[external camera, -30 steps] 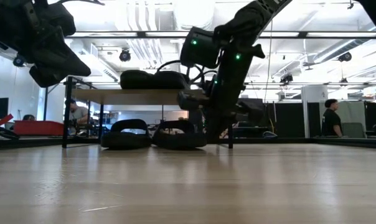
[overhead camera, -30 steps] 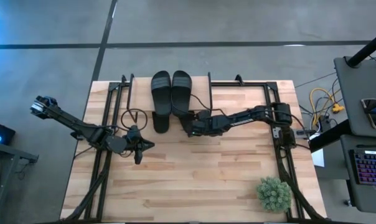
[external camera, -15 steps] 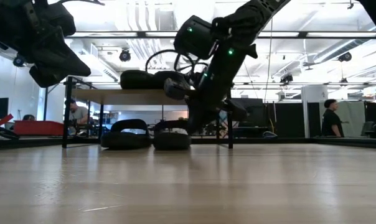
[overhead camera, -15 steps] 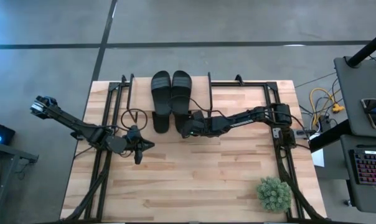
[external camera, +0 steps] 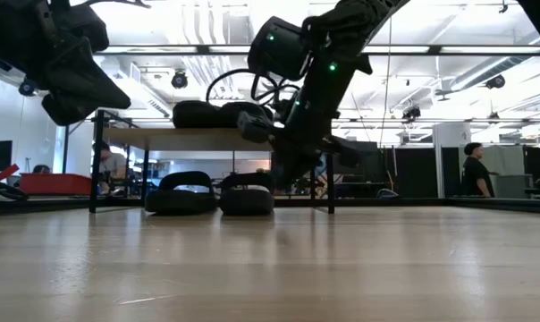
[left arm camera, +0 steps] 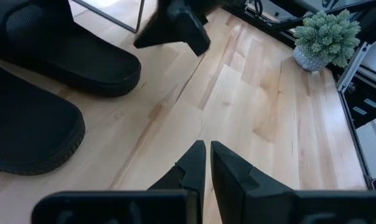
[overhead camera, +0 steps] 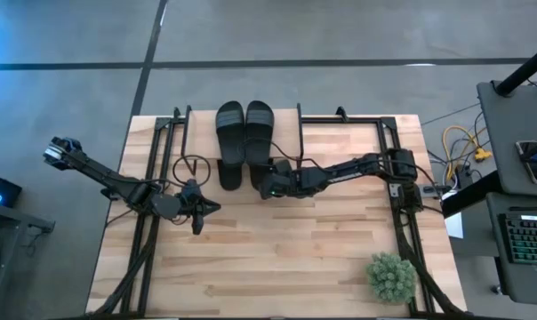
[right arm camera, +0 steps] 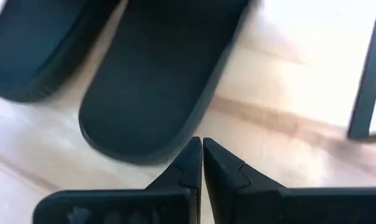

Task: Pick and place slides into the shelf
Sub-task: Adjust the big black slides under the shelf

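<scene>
Right gripper point(overhead camera: 267, 187) clenched, empty, tips just behind the heel of the right lower slide point(right arm camera: 157, 81) under the shelf point(external camera: 185, 138), centre frame. Slide already straight; best lift and draw back. Left gripper point(overhead camera: 197, 209) clenched, parked left.

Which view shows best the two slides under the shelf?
The low view: both lower slides sit side by side beneath the shelf. The high view hides most of them; wrist views show only parts.
</scene>
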Available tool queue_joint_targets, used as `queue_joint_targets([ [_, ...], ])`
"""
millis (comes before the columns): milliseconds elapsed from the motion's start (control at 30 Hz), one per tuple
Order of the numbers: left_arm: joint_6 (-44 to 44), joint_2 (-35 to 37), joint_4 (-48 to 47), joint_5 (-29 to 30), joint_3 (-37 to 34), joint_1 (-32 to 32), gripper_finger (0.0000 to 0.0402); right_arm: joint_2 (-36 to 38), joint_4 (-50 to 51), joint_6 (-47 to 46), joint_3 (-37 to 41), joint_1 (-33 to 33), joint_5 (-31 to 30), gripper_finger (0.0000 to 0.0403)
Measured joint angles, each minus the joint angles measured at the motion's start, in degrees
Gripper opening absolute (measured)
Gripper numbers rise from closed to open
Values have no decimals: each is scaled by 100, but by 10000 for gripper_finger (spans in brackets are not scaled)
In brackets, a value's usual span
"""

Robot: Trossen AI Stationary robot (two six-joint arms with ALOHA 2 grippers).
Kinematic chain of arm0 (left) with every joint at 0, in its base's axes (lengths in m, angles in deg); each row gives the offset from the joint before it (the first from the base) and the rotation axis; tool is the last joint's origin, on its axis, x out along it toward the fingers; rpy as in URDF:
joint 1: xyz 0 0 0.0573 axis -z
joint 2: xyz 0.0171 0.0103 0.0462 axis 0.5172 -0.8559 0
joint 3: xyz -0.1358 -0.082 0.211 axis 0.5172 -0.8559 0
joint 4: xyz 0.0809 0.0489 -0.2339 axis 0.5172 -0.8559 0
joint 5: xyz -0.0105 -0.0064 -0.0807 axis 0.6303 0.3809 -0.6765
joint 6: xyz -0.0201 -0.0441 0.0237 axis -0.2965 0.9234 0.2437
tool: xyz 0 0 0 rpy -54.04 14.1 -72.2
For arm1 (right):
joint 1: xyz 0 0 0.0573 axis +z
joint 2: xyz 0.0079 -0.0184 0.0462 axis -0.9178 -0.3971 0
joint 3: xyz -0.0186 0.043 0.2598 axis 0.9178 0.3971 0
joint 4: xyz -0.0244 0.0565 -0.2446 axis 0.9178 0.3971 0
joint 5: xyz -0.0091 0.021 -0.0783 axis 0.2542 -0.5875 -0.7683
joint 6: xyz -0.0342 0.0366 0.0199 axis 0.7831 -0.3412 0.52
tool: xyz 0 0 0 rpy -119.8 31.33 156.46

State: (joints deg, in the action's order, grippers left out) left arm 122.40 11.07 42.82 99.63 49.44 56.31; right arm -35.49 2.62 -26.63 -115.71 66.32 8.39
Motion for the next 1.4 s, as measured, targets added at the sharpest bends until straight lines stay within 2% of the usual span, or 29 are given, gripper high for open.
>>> queue_joint_targets([
  [433, 95, 0, -5, -2, -20, 0, 10, -470, -507, -97, -57, 51, 345, 9],
  [567, 97, 0, -4, -2, -20, 0, 10, -556, -627, 196, -266, 39, 327, 9],
  [767, 99, 0, -7, -2, -22, 0, 10, -572, -241, 265, -483, 15, -35, 9],
  [1000, 269, -14, -58, 2, -94, -1, 10, -563, 627, 110, -597, 110, -92, 9],
  [1167, 283, -332, -48, 9, -155, -2, 10, -520, 787, -163, -597, 308, -142, 9],
  [1400, 260, -1319, 174, 324, -160, -30, 10, -210, 853, -205, -597, 670, -183, 9],
])
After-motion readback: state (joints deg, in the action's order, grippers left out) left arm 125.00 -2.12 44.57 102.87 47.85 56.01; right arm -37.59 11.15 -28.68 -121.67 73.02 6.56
